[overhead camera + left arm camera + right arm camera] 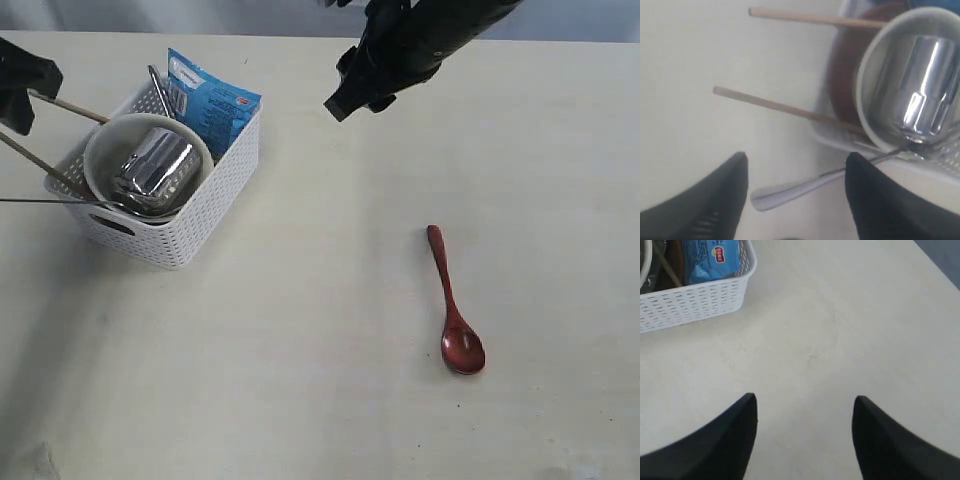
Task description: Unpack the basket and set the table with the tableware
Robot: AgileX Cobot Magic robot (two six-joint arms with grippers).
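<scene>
The white woven-look basket [185, 232] sits at the table's left and holds a cream bowl [100, 150] with a shiny steel cup [152, 168] lying in it. Two wooden chopsticks [62, 105] and a steel handle [45, 200] stick out of the basket's left side. A reddish-brown plate [845, 65] shows under the bowl. The dark red spoon [455, 305] lies alone on the table at the right. My left gripper [796, 160] is open, with the steel handle [800, 187] still below its fingers, untouched. My right gripper [805, 401] is open over bare table [840, 330].
A blue snack packet [212, 100] stands in the basket's far end, with a steel utensil [160, 90] beside it. The right arm [410, 45] hangs over the table's far middle.
</scene>
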